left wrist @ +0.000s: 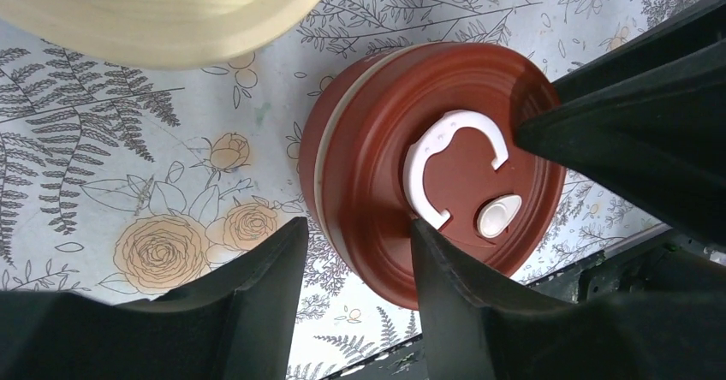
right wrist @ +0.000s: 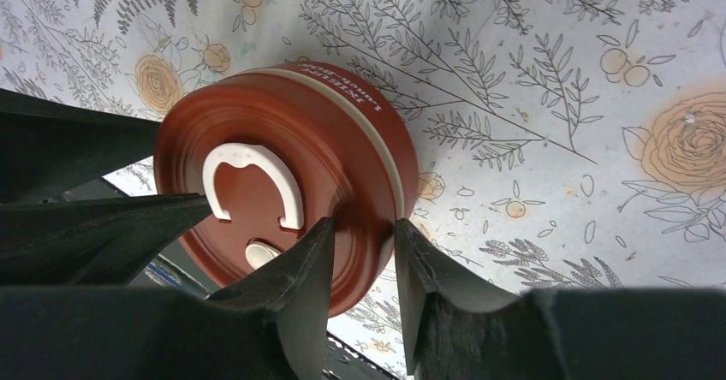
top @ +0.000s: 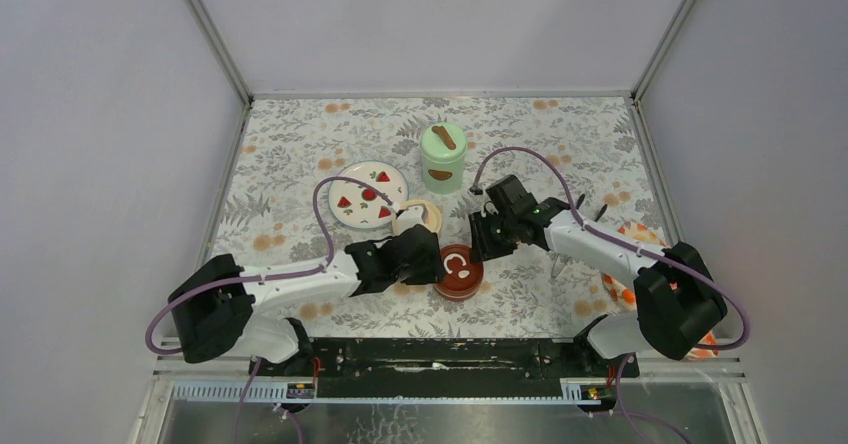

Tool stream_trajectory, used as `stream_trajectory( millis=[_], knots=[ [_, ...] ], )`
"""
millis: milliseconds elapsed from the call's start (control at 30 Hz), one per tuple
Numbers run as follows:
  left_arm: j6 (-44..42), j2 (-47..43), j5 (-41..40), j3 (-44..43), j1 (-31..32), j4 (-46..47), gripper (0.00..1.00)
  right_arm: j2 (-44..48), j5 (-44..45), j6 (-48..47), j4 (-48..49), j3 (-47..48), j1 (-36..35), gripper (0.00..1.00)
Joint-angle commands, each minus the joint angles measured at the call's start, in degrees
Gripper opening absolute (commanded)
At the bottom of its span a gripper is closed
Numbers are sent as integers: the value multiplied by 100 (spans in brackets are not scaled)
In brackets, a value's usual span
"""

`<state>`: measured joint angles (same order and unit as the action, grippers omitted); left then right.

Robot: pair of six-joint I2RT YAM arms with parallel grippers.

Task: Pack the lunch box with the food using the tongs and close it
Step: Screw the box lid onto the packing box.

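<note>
The dark-red-lidded bowl of the lunch box stands at the table's near middle, with a white C-shaped handle on its lid. My left gripper straddles its rim. One fingertip rests on the lid, the other is a sliver off the wall. My right gripper pinches the opposite rim, one finger on the lid and one against the side. The cream-lidded bowl and the mint-green jar stand further back. Food is out of view; the tongs lie at the right, partly hidden behind the right arm.
A white plate with red fruit pictures lies at the back left. An orange-and-white item lies at the right, partly hidden behind the right arm. The black rail runs along the near edge.
</note>
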<state>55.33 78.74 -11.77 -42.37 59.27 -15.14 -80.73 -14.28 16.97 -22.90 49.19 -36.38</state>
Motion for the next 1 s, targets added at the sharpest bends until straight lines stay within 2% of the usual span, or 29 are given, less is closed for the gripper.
stream_trajectory(
  millis=[0,233,567,800,967],
  knots=[
    [14,271,19,378,41,-130,54,-136,305,-172,-307,18,-165,38],
    [53,319,-17,497,42,-152,54,-1,427,-209,-470,229,-222,38],
    [-175,112,-113,-122,40,-519,55,-125,442,-336,-695,653,-230,35],
    [-268,376,-122,-191,41,-542,45,-206,448,-324,-716,604,-267,31],
    [-430,602,-261,-378,28,-557,40,-100,452,-166,-728,418,-375,24]
  ],
)
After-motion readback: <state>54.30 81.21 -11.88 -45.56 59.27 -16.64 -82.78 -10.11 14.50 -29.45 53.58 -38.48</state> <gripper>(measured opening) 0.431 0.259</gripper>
